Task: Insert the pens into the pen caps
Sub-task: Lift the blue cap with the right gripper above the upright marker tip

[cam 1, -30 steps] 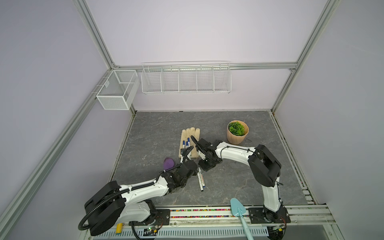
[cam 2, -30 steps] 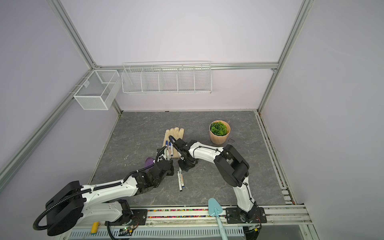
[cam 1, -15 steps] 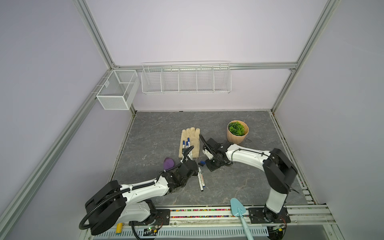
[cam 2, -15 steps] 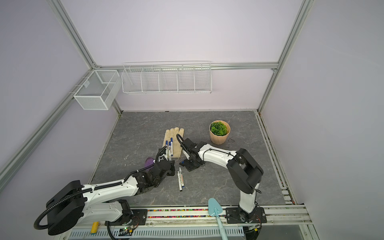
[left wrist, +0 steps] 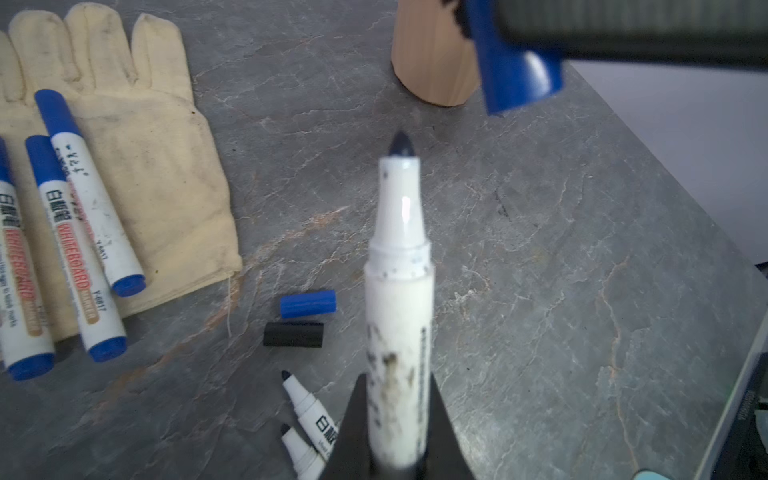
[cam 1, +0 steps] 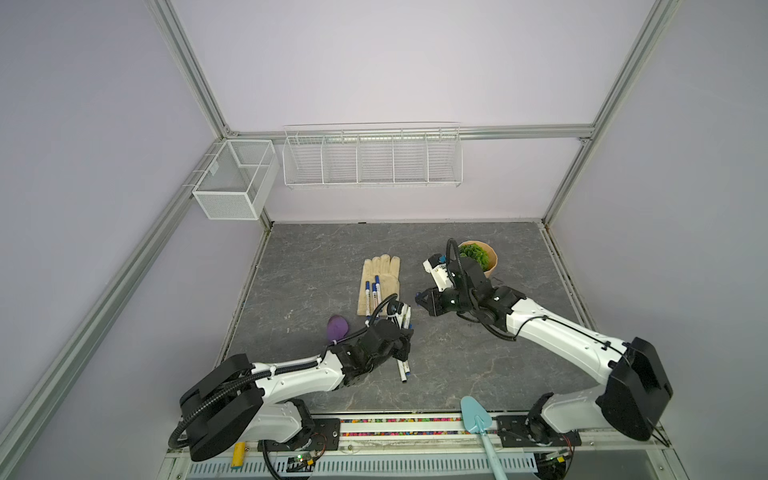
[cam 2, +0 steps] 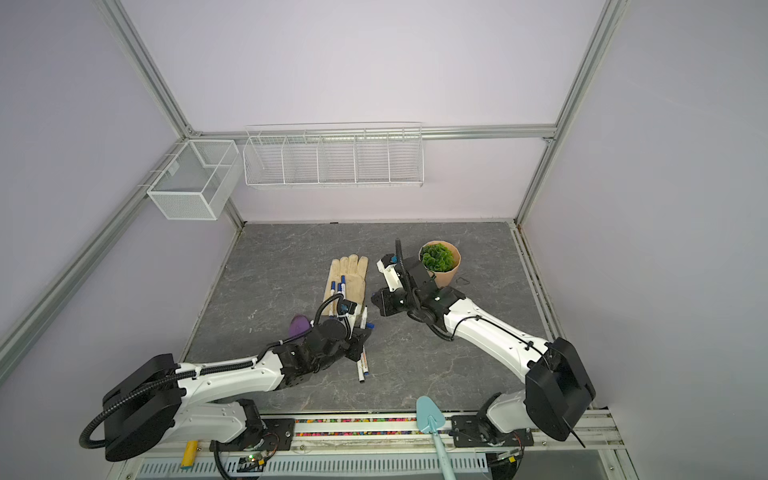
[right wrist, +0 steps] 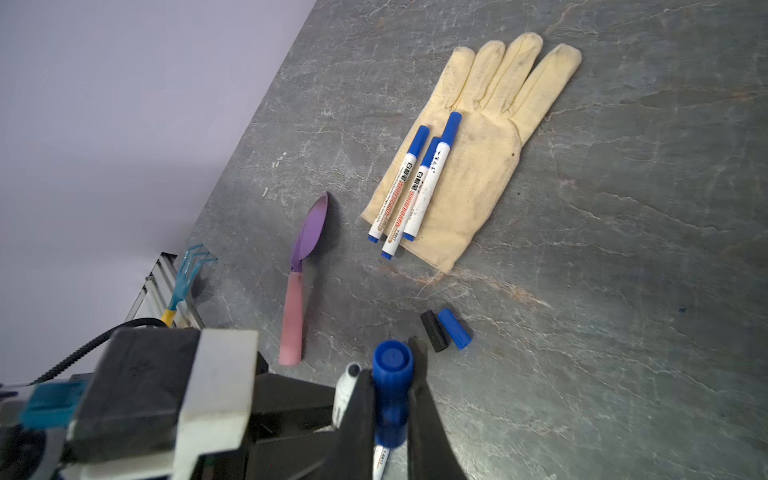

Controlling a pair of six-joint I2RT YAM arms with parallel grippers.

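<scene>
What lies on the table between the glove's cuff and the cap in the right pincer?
A loose blue cap and black cap, side by side, between the glove and the held cap in the right pincer; clearest in the right wrist view.

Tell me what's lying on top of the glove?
Three capped pens lie side by side on the glove. The cloth right under them is covered, so I cannot see it.

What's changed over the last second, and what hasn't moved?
The right hand closed on a blue cap and drew back to the right, away from the glove, towards the plant pot. Unchanged: the left hand grips its uncapped pen; three capped pens lie on the glove.
</scene>
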